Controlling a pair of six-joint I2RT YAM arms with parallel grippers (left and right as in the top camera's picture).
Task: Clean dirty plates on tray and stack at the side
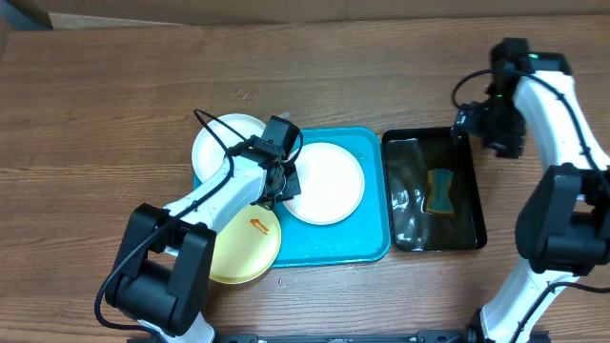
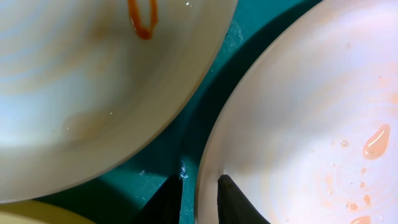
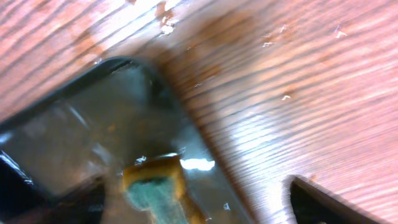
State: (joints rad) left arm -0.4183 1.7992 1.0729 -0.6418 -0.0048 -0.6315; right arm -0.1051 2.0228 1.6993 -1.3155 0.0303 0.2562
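Observation:
The turquoise tray (image 1: pixel 367 243) holds a white plate (image 1: pixel 329 183) that carries pale orange smears (image 2: pixel 376 140). My left gripper (image 1: pixel 286 181) is closing on this plate's left rim (image 2: pixel 208 186), one finger (image 2: pixel 239 202) inside it and the other (image 2: pixel 166 202) outside, over the tray floor (image 2: pixel 155 168). A second white plate (image 1: pixel 224 141) with a red-orange smear (image 2: pixel 142 18) lies at the tray's back left. A pale yellow plate (image 1: pixel 243 250) with an orange smear overlaps the tray's front left corner. My right gripper (image 1: pixel 481 124) hangs open over the black tray's back right corner.
A glossy black tray (image 1: pixel 467 224) holding water stands right of the turquoise tray. A yellow and green sponge (image 1: pixel 441 191) lies in it, below my open right gripper (image 3: pixel 186 208) in the wrist view. Bare wooden table (image 1: pixel 114 105) surrounds both trays.

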